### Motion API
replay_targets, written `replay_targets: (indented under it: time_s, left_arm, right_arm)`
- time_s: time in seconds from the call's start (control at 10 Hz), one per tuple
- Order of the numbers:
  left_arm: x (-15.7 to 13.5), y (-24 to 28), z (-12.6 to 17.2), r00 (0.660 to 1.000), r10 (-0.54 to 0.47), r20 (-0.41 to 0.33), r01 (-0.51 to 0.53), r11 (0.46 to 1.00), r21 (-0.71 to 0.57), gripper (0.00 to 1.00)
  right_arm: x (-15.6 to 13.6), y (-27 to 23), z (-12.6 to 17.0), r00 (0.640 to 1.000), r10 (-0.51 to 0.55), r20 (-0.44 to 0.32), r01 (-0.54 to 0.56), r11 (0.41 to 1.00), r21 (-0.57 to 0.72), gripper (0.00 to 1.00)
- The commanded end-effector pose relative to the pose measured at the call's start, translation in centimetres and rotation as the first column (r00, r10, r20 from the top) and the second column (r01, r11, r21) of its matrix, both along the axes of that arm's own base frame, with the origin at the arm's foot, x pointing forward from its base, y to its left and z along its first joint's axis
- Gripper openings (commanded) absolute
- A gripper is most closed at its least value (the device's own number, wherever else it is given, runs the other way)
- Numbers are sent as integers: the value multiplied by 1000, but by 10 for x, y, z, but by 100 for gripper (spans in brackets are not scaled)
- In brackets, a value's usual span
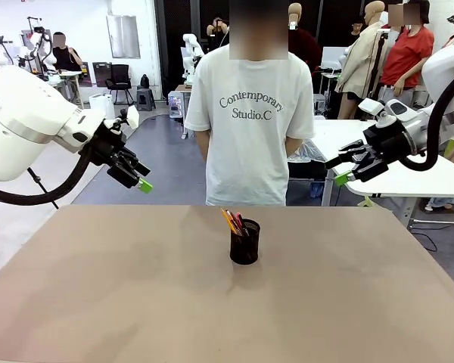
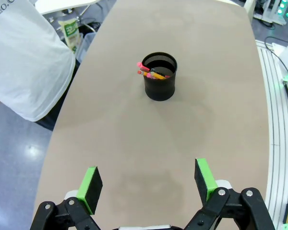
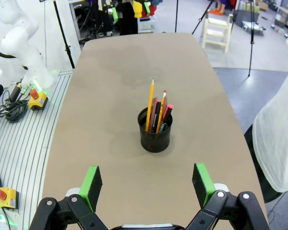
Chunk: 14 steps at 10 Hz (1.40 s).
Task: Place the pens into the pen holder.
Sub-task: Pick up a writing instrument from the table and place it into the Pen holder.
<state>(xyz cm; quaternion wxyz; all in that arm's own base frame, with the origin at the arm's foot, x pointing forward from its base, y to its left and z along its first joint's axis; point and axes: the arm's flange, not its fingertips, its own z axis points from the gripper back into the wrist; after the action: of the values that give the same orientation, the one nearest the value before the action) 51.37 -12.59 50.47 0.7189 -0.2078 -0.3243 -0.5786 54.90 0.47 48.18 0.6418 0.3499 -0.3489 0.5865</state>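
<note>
Up above the left and right sides of the worktop (image 1: 98, 302), both arms hang in the air with nothing in them. The left gripper (image 2: 149, 184) has its jaws spread wide apart, and so does the right gripper (image 3: 148, 184). Each one points down at the middle of the worktop, so its camera can look at the cup. They are held high and well back from it, most likely because no pen is left to pick up.

Out in the middle of the worktop stands the pen holder (image 1: 244, 242), a small black mesh cup, upright and alone. The pens (image 3: 157, 112) are inside it, standing up and leaning on its rim. The tall orange-yellow pencil (image 3: 150, 105) pokes out highest. Next to it are a black pen with a red end (image 3: 165, 118) and a dull brownish one, though it is hard to count them for sure because they bunch together. No pen lies on the worktop around the cup, so the job looks done.

On the far side, a person in a white T-shirt (image 1: 250, 113) stands just behind the worktop, arms tucked back, likely keeping out of the way.
</note>
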Motion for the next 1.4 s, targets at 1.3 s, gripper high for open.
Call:
replay_targets:
  time_s: [1.3]
  left_arm:
    - [-1,2,3,1000,6,3,-6,1000,-1,100]
  right_arm:
    - [3,2,5,1000,-4,-12,4,1000,1,100]
